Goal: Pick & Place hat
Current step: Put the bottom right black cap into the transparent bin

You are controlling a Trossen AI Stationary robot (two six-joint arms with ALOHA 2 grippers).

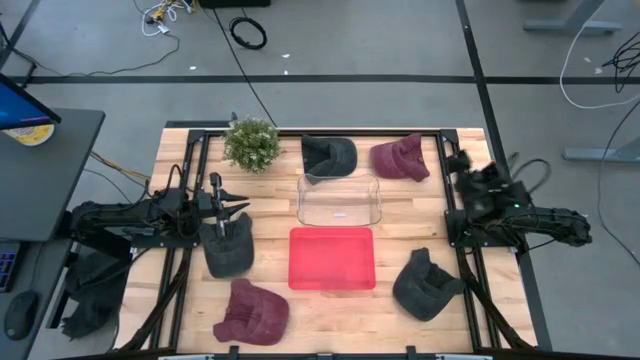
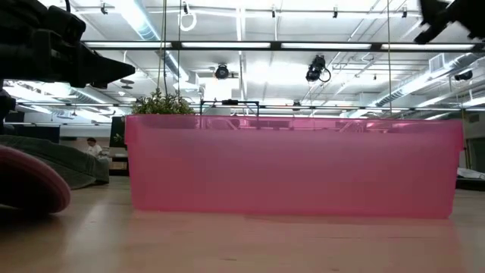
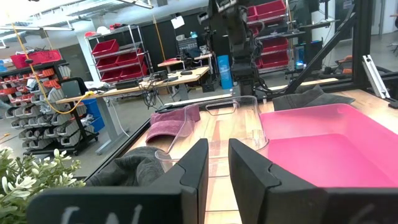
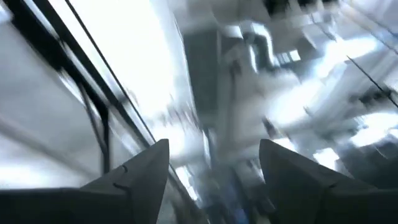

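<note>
Five hats ring the table; the nearest, a dark grey hat (image 1: pixel 227 247), lies directly below my left gripper (image 1: pixel 232 207), its long axis running toward the table's front edge. My left fingers (image 3: pixel 189 169) stand narrowly parted, holding nothing. My right gripper (image 4: pixel 212 163), fingers spread, points up at the ceiling from the far right edge. Pink bin (image 1: pixel 332 258) sits close on the wooden table (image 1: pixel 395 222).

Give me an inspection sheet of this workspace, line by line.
Surface: wooden slatted table, black frame.
Job's things: three dark grey caps, two maroon caps, pink plastic bin, clear plastic bin.
Clutter: small green potted plant.
Grippers: left claw open, above a grey cap; right claw open, raised at the table's right edge.
Cables: several on the floor.
Surroundings: desk with monitor; shelving with red bins.
</note>
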